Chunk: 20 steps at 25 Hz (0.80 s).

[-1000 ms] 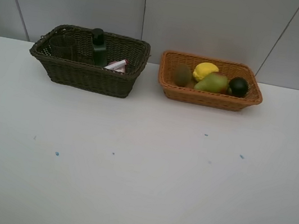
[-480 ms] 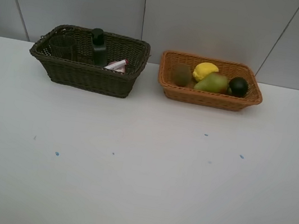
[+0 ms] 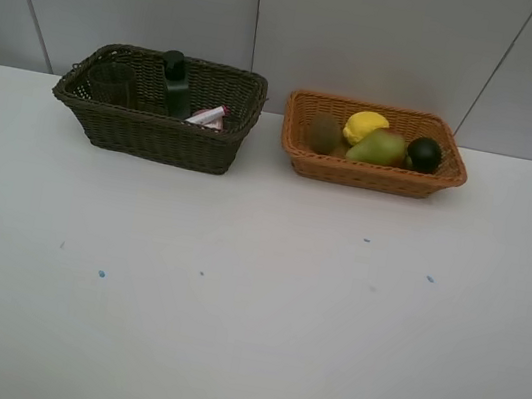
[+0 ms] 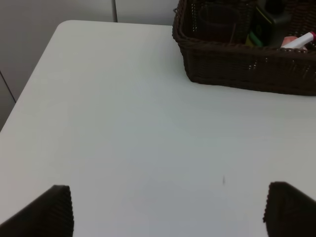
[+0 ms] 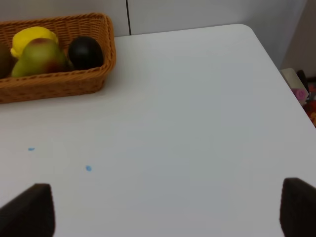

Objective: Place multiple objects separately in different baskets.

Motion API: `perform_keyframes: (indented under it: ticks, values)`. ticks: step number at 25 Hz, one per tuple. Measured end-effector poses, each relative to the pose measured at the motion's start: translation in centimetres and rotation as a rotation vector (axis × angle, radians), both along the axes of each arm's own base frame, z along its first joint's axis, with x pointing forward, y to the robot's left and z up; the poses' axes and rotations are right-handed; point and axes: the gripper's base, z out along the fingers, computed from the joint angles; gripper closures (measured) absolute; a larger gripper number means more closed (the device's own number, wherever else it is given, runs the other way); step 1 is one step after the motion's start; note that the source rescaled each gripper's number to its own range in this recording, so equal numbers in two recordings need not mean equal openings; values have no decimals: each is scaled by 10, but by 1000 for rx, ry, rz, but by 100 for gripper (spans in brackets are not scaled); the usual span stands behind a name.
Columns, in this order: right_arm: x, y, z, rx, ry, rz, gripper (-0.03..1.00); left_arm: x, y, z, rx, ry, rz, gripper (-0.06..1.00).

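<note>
Sorted by kind: lemon (image 3: pixel 366 126), pear (image 3: pixel 377 147), kiwi (image 3: pixel 324 133) and dark fruit (image 3: pixel 424 154) fill the orange basket (image 3: pixel 371 174); beside it, the dark basket (image 3: pixel 155 131) holds toiletries (marker (image 3: pixel 206 115) included). Both tools (image 4: pixel 168 207) (image 5: pixel 168 212) hang released, empty.

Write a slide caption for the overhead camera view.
Sorting done: fruit in the tan basket, bottle, cup and marker in the dark basket.

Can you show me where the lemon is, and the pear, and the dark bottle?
Yellow lemon (image 3: pixel 366 126), exterior high view: top of its skin.
Green-red pear (image 3: pixel 378 149), exterior high view: middle of its body.
Dark pump bottle (image 3: pixel 175 87), exterior high view: its upper body.
</note>
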Motion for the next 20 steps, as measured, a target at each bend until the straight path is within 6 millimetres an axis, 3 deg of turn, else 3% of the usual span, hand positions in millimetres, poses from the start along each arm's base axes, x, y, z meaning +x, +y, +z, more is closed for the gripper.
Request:
perform_keyframes:
  ticks: [20]
  values:
    - [0, 0, 0, 0, 0, 0, -3, 0, 0, 0, 0, 0, 1, -6]
